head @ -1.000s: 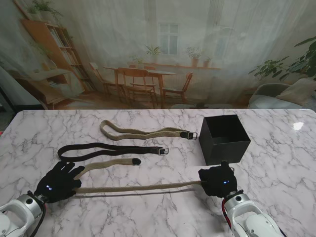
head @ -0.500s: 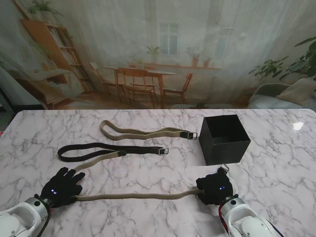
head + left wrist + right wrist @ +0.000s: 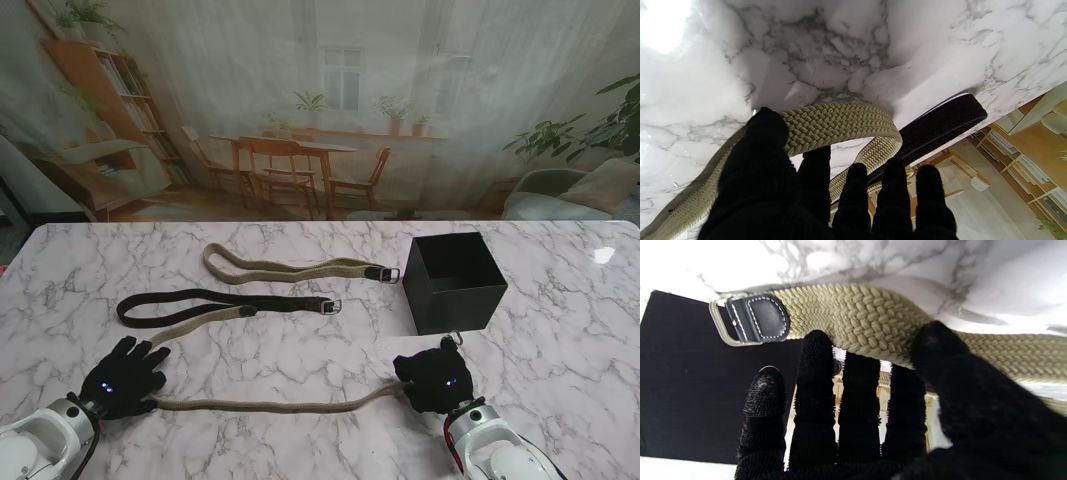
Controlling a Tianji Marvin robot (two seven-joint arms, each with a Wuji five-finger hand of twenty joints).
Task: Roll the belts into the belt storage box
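The right hand (image 3: 432,380) pinches the buckle end of the tan belt (image 3: 270,405): in its wrist view the thumb (image 3: 940,346) and the other fingers (image 3: 816,350) close on the braid, with the buckle (image 3: 750,318) just past the fingertips and the black box (image 3: 455,280) beyond it. The left hand (image 3: 122,377) has the belt's bend; its thumb (image 3: 768,133) presses the weave while the other fingers (image 3: 857,186) stand spread, so whether it truly grips or only pins I cannot tell. A black belt (image 3: 220,303) lies just past those fingertips on the table (image 3: 320,345), with another tan belt farther off. To roll well, I judge the right fingers should turn the buckle inward as a tight core, keeping the braid flat, while the left hand holds light tension so the slack feeds straight and stays off the black belt.
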